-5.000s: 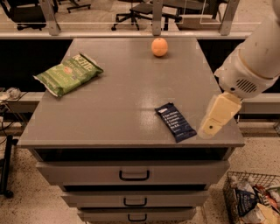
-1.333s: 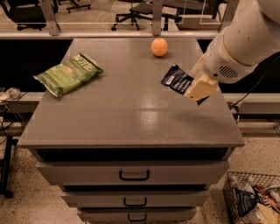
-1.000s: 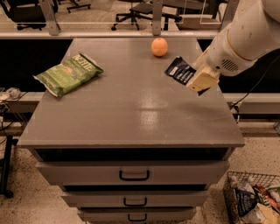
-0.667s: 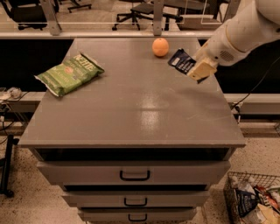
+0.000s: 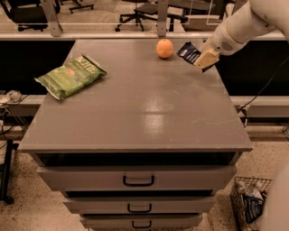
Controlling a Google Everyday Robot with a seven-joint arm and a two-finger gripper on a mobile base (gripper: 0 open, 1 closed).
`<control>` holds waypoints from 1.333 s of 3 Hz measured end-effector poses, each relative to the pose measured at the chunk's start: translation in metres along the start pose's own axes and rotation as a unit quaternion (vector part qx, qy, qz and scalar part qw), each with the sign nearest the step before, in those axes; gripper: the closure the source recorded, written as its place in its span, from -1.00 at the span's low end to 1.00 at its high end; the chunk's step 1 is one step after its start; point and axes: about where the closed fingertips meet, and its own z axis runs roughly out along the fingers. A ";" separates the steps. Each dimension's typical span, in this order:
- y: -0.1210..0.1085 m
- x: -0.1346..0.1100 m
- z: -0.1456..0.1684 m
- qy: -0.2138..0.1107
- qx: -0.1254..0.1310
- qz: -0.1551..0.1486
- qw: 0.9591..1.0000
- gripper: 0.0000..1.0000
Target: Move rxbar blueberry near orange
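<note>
The orange (image 5: 165, 48) sits on the grey tabletop near its far edge, right of centre. My gripper (image 5: 204, 58) is at the far right of the table, just right of the orange. It is shut on the rxbar blueberry (image 5: 189, 52), a dark navy wrapper with white text. The bar sticks out from the fingers toward the orange, tilted and held just above the surface, a short gap from the fruit.
A green chip bag (image 5: 70, 76) lies at the left of the tabletop (image 5: 144, 113). Drawers (image 5: 137, 180) face the front below. Office chairs (image 5: 140, 9) stand behind the table. A wire basket (image 5: 248, 203) sits on the floor at the lower right.
My gripper has lifted the rxbar blueberry from the front right of the table and carried it back and slightly right, ending just right of the orange.
</note>
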 end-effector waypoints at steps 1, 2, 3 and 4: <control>-0.030 -0.001 0.018 0.000 0.010 0.001 1.000 1.00; -0.047 -0.001 0.033 0.005 0.013 0.003 1.000 1.00; -0.053 0.005 0.048 0.016 0.005 0.008 1.000 1.00; -0.052 0.004 0.059 0.022 -0.009 0.004 1.000 0.68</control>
